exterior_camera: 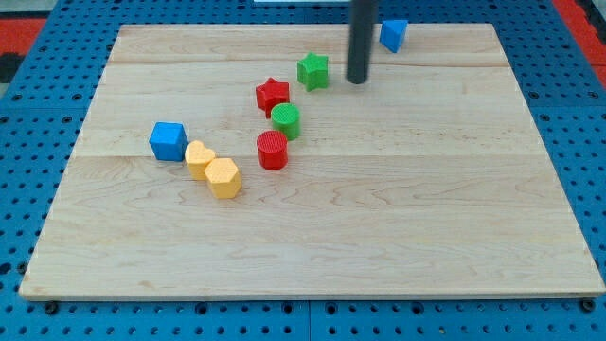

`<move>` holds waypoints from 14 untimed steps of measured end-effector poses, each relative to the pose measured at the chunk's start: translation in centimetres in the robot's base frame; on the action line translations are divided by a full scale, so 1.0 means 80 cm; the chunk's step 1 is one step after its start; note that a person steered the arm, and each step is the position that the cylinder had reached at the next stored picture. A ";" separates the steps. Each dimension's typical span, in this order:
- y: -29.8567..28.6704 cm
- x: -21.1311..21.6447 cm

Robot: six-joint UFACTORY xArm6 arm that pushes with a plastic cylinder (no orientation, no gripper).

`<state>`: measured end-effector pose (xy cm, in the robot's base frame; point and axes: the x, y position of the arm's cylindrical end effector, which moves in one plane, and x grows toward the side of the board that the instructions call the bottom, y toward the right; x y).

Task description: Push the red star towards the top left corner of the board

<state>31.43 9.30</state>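
Observation:
The red star (pixel 272 94) lies on the wooden board (pixel 398 208), left of centre in the upper half. My tip (pixel 357 80) is on the board to the right of the star, with the green star (pixel 313 71) between them. The tip stands apart from both stars. A green cylinder (pixel 286 120) touches the red star at its lower right. A red cylinder (pixel 272 150) sits just below the green one.
A blue cube (pixel 169 141) sits at the left, with a yellow heart (pixel 199 158) and a yellow hexagon (pixel 223 177) touching each other to its right. A blue block (pixel 394 34) lies at the top edge, right of the rod.

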 end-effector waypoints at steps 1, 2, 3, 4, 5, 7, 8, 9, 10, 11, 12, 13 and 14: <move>-0.066 0.065; -0.132 0.043; -0.216 0.026; -0.157 0.060; -0.190 0.062; -0.264 0.043; -0.271 0.000; -0.331 -0.004; -0.312 0.004; -0.391 -0.018; -0.404 -0.032; -0.327 -0.032; -0.280 -0.011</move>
<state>30.51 -13.12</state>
